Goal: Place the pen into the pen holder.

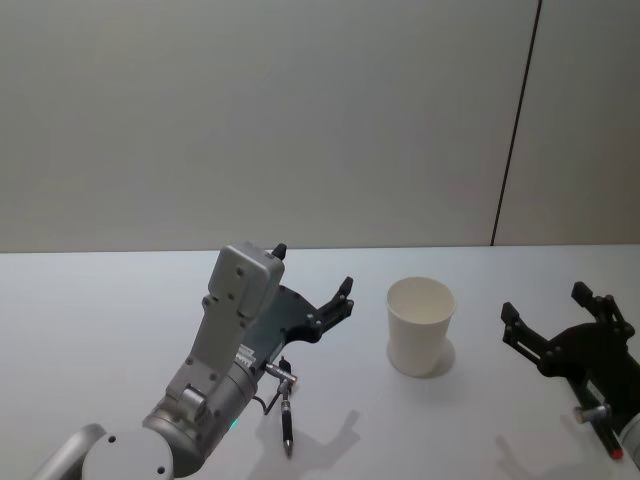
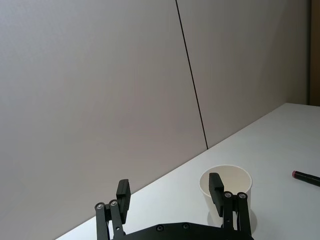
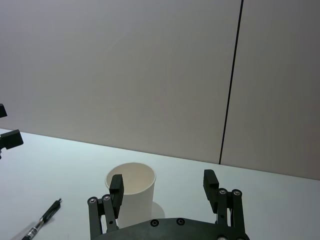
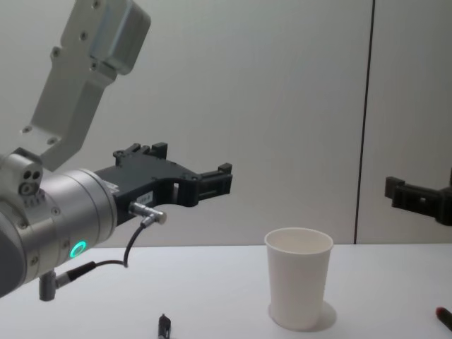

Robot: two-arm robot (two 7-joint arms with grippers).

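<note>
Currently pen [image 1: 287, 420] lies flat on table [image 1: 100, 330], ungrasped; left gripper [image 1: 313, 268] hovers just past it, fingers apart, likely ready for pickup; paper cup [image 1: 420, 325] upright nearby; right gripper [image 1: 545, 300] idle beyond it, also spread

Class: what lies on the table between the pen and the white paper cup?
Nothing; in the head view the table between the pen and the paper cup is bare.

The left end effector [image 1: 314, 270] hangs raised, fingers spread wide; the right end effector [image 1: 545, 303] is likewise spread, seemingly slightly lower.
</note>
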